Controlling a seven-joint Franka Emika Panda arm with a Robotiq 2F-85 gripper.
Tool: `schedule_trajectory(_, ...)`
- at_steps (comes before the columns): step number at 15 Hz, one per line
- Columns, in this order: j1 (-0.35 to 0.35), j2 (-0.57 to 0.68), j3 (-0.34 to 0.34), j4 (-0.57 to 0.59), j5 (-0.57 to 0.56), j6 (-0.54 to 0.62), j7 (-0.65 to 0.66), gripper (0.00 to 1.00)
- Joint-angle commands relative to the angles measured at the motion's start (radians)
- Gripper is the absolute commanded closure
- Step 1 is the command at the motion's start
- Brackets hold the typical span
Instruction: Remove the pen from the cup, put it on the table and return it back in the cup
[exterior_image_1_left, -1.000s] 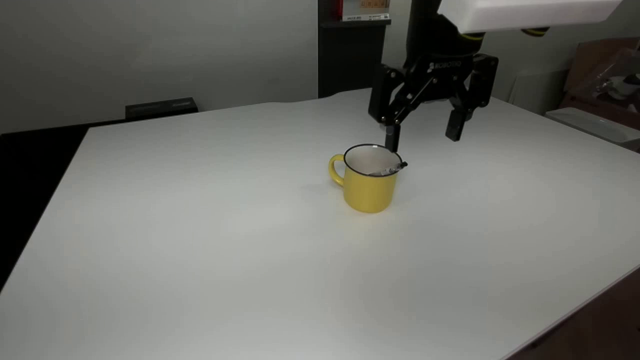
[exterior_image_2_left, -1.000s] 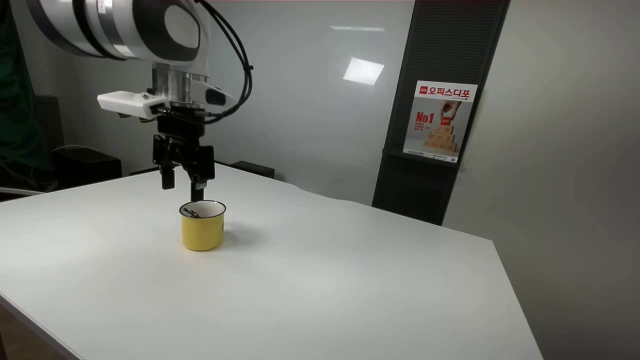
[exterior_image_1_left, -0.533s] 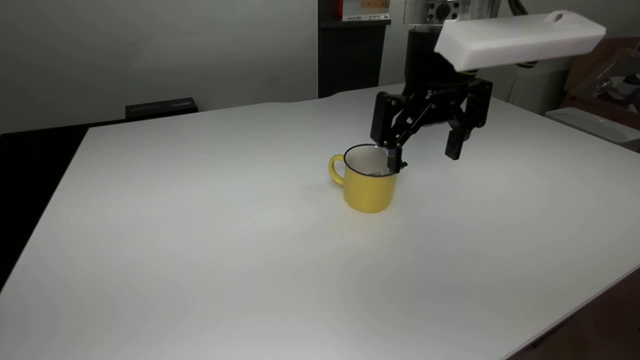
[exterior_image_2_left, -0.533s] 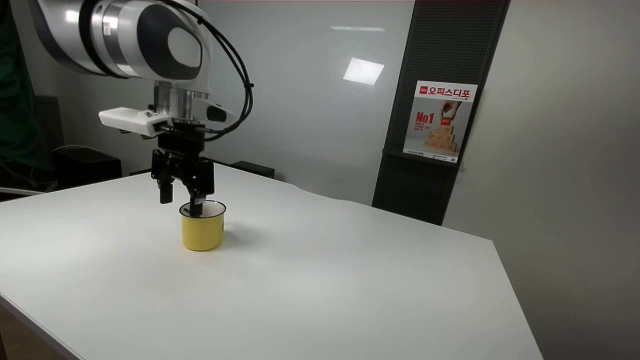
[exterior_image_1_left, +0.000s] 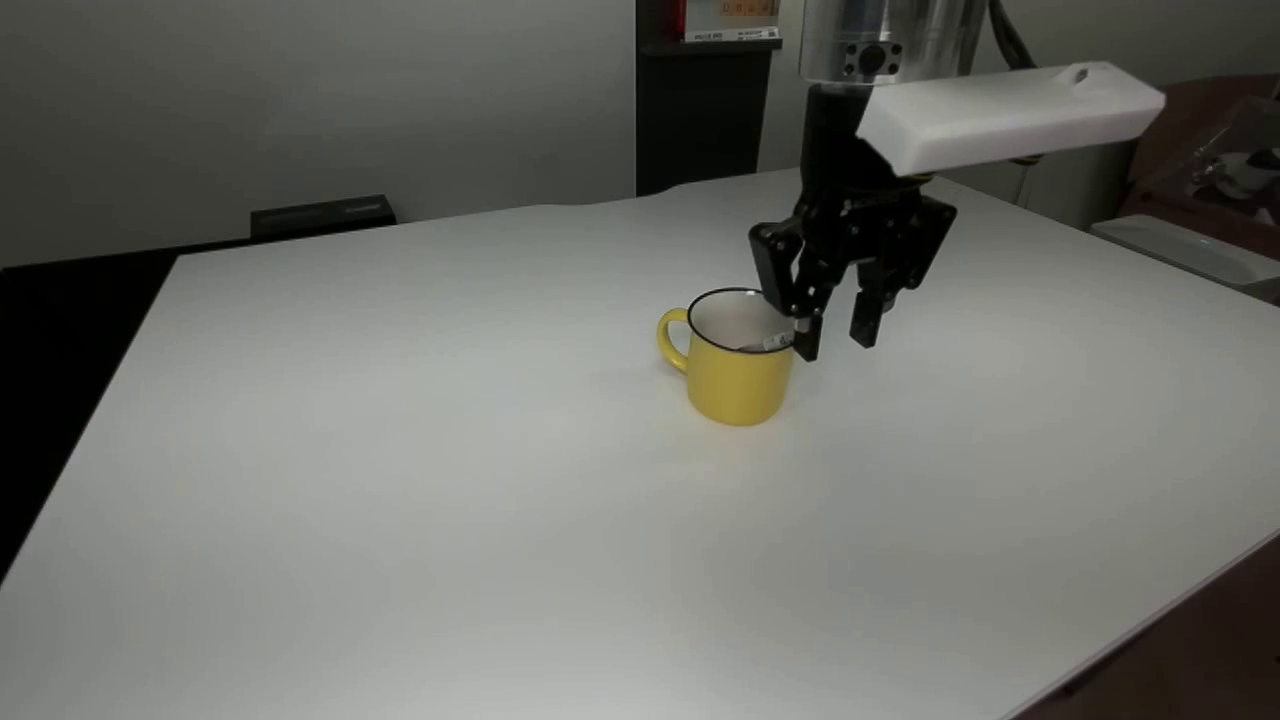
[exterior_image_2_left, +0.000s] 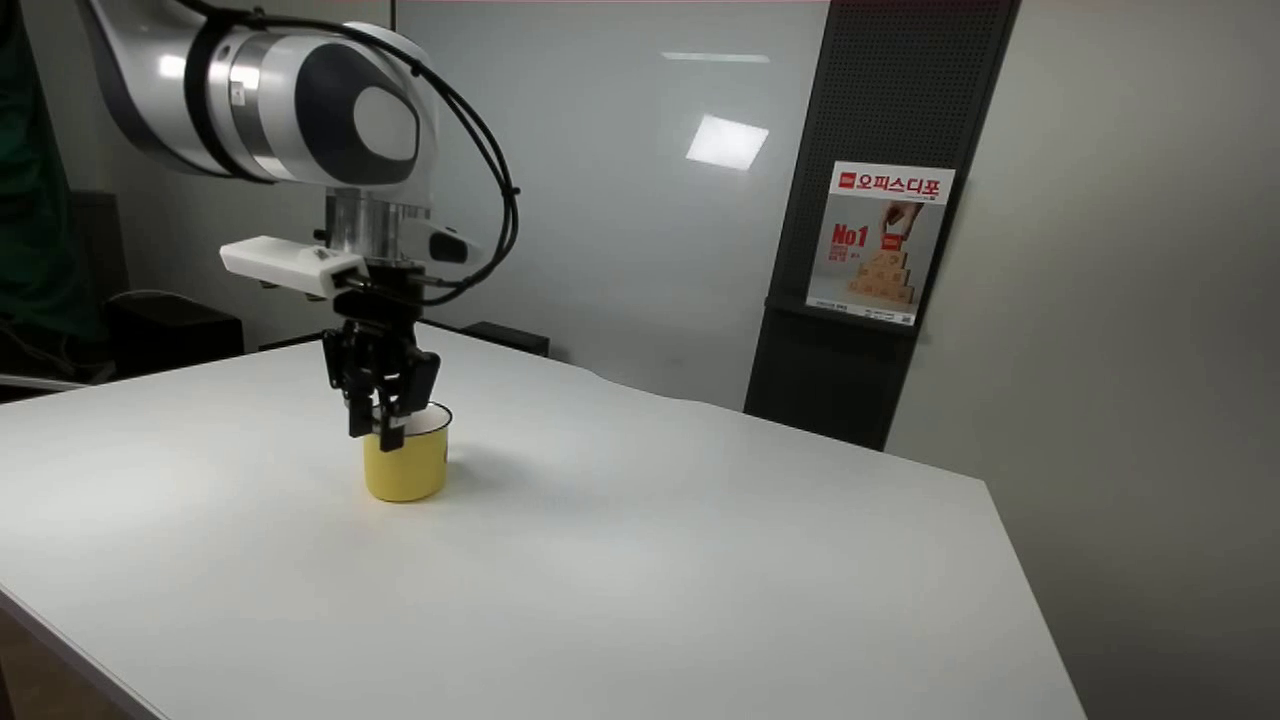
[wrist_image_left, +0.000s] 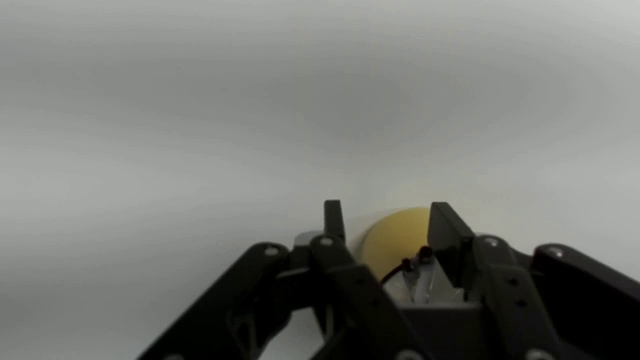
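Gripper: black, pointed downward, low at the side of the cup; its fingers stood partway apart — nothing was clasped.
Cup: yellow, upright on the table; white inside, dark rim; handle on the side turned away from the gripper in an exterior view.
Contents of cup: the pen, tilted, clear-barrelled with a dark end at the rim; its lower part was hidden. A dark-tipped piece lay right beside it; whether it belonged to the same pen could not be told.
Pen and fingers: in the wrist view the dark end lay between the two fingers — just beside one, well apart from the other. Contact could not be told.
Rim: partly covered by the gripper in both exterior views.
Table: plain white top; the cup stood well in from its edges.
Behind table: low black box; poster on a dark panel.
White tray-like object: past the table's edge, partly out of view.
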Motion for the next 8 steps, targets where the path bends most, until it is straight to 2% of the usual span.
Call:
schedule_trajectory(1,0.017,0.032,-0.02,0.039,-0.002,0.013,-0.015,0.81)
schedule_trajectory(3,0.018,0.039,-0.021,0.048,0.0,0.02,-0.025,0.95)
schedule_trajectory(4,0.017,0.042,-0.02,0.051,0.002,0.024,-0.031,0.99)
schedule_trajectory(8,0.016,0.028,-0.018,0.048,0.008,0.029,-0.054,0.98)
